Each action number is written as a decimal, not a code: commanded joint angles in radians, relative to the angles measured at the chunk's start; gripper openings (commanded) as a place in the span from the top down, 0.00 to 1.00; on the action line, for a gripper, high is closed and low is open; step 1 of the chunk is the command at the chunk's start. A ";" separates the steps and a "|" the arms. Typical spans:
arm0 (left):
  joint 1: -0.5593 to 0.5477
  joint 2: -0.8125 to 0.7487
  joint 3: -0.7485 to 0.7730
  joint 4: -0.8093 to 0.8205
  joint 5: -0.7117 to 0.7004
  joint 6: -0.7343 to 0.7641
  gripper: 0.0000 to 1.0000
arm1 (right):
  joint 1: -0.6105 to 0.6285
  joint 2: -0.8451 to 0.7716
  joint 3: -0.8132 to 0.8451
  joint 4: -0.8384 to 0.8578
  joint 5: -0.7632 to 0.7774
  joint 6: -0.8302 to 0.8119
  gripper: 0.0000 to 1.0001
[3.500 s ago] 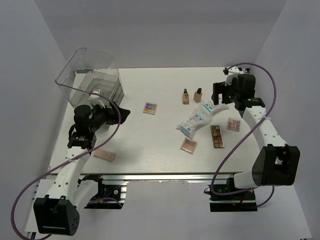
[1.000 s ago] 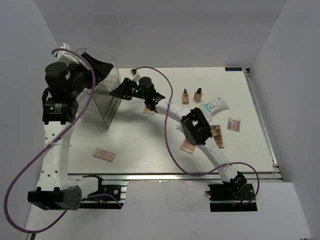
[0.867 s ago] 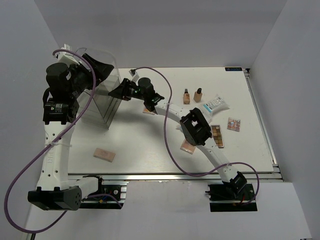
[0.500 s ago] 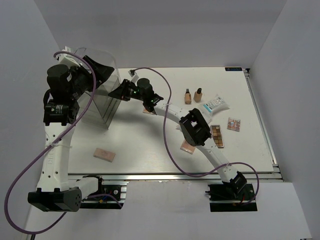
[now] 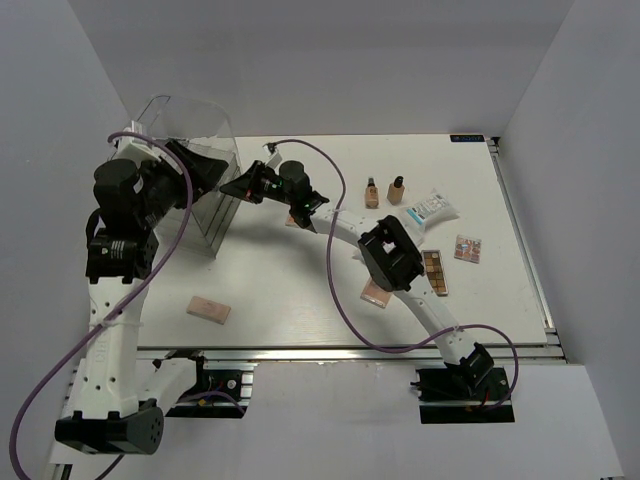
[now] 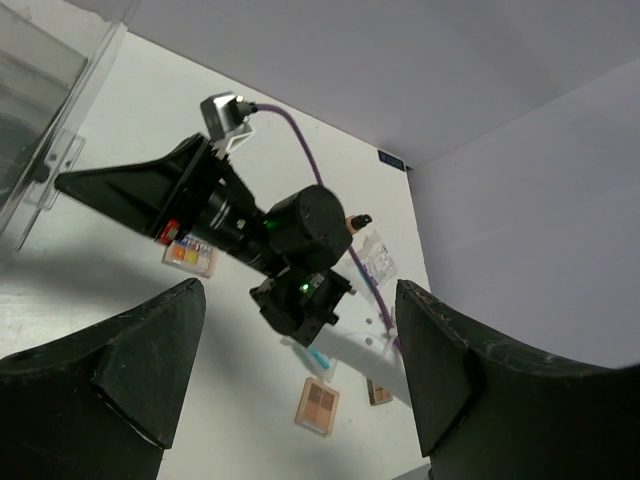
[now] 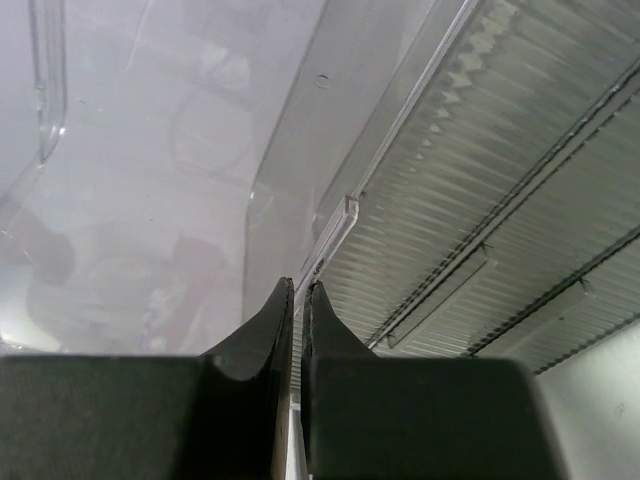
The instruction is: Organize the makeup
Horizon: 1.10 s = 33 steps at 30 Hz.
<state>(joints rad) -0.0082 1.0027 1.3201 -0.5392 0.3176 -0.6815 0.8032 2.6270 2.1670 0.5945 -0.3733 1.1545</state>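
Observation:
The makeup lies spread over the white table: two beige bottles (image 5: pixel 371 192) (image 5: pixel 397 188), a white-blue packet (image 5: pixel 430 210), a long palette (image 5: pixel 434 272), a small colourful palette (image 5: pixel 466 248), peach compacts (image 5: pixel 376 293) (image 5: pixel 209 309), and a square palette (image 5: pixel 297 215) half under the right arm. My right gripper (image 5: pixel 237 186) (image 7: pixel 300 285) reaches across to the clear bin (image 5: pixel 215 225) (image 7: pixel 480 150), its jaws shut on a thin clear edge of the bin. My left gripper (image 5: pixel 205 165) (image 6: pixel 300 290) hangs raised beside the bin, wide open and holding nothing.
The bin stands upright at the table's back left corner. The right arm's white links (image 5: pixel 345 225) stretch diagonally over the table's middle. In the left wrist view the square palette (image 6: pixel 190 253) and a peach compact (image 6: pixel 317 405) lie below the right arm.
The right jaws have closed from wide open onto the bin's edge. The left arm has risen, staying open, and now hides more of the bin's top.

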 commanded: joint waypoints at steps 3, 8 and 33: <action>0.005 -0.078 -0.062 -0.027 -0.026 0.037 0.14 | -0.036 -0.146 -0.021 0.139 -0.013 -0.023 1.00; 0.007 -0.122 -0.111 -0.079 -0.054 0.092 0.14 | -0.055 -0.203 -0.039 0.146 -0.024 -0.003 1.00; 0.007 -0.035 -0.279 0.219 -0.161 0.122 0.15 | -0.084 -0.321 -0.095 0.139 -0.055 0.004 1.00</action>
<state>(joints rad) -0.0082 0.9524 1.0527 -0.4229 0.1410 -0.5438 0.7212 2.3764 2.0644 0.6369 -0.4282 1.2015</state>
